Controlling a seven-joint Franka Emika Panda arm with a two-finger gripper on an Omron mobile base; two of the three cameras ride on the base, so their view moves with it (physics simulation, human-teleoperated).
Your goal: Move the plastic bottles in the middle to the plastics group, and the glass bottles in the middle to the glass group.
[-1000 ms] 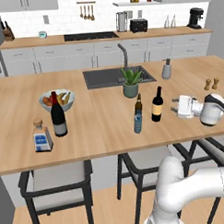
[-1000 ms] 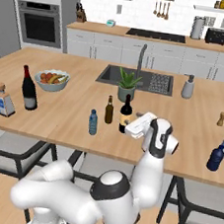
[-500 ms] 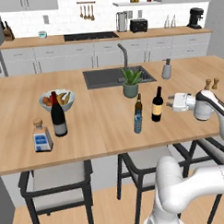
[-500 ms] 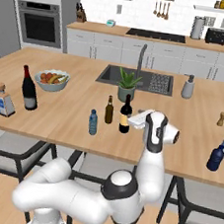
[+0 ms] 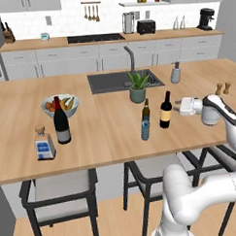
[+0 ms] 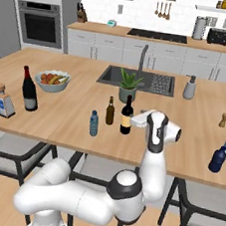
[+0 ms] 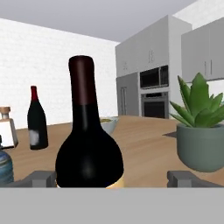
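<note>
The dark wine bottle (image 5: 165,110) (image 6: 127,117) with red top and yellowish label stands mid-counter. My gripper (image 5: 178,106) (image 6: 135,121) is level with it, just to its right, open. In the hand view the bottle (image 7: 87,148) looms close, and the fingertips (image 7: 41,177) stand wide on either side of its shoulder without touching it. A slim brown bottle (image 5: 146,106) (image 6: 110,110) and a small blue plastic bottle (image 5: 145,128) (image 6: 93,123) stand left of it. The glass group is far left: a tall grey-labelled wine bottle (image 5: 61,121) (image 6: 30,90) and a square corked bottle (image 5: 44,144) (image 6: 3,101). Two plastic bottles (image 6: 219,158) stand far right.
A potted plant (image 5: 137,87) (image 7: 199,135) stands just behind the middle bottles, beside the sink (image 5: 113,81). A fruit bowl (image 5: 60,105) sits near the glass group. A soap dispenser (image 5: 176,72) and two shakers (image 5: 222,88) are at the right. Stools (image 5: 60,190) stand under the front edge.
The hand has edged a little closer to the yellowish-labelled wine bottle. The jaws have stayed open and no bottle has moved.
</note>
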